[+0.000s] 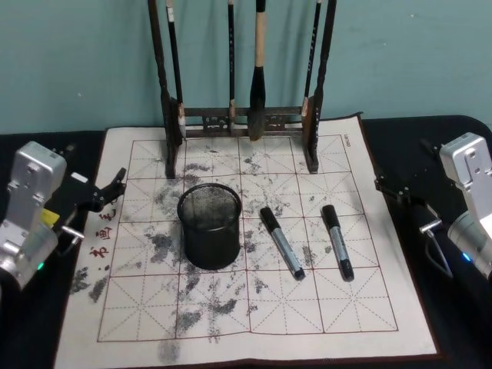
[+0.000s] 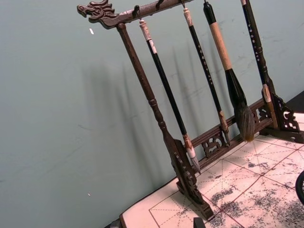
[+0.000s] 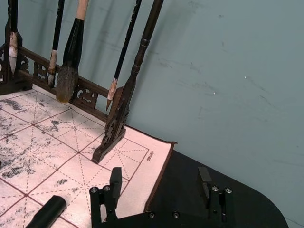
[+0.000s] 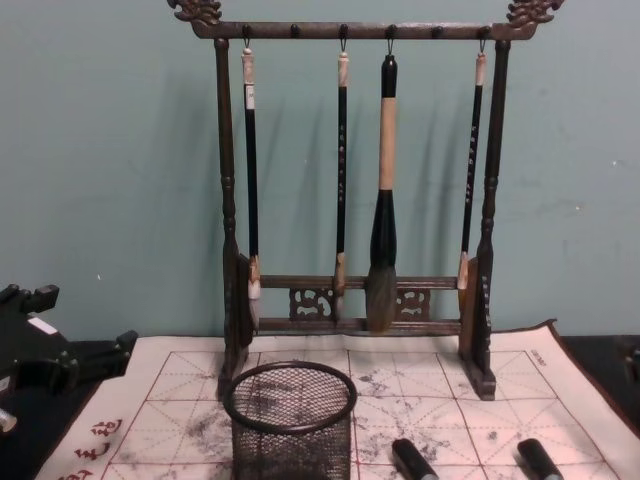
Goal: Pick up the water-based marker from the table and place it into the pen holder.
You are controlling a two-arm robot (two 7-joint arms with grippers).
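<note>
Teal wall behind, and a dark counter (image 1: 419, 134) with a stained cream mat (image 1: 254, 315) spread on it. A tall brush rack (image 4: 230, 200) stands at the mat's far edge, holding 4 brushes. The left end effector (image 1: 108, 192) sits at the mat's left edge and the right end effector (image 3: 160, 183) off its right, both empty with fingers apart. A mesh pen holder (image 1: 209, 227) stands mid-mat. A marker (image 1: 281, 242) lies just right of it, and a 2nd marker (image 1: 337, 241) farther right.

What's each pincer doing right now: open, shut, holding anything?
Left pincer: open, holding nothing, over the table's left side.
Right pincer: open, holding nothing, over the table's right side.
</note>
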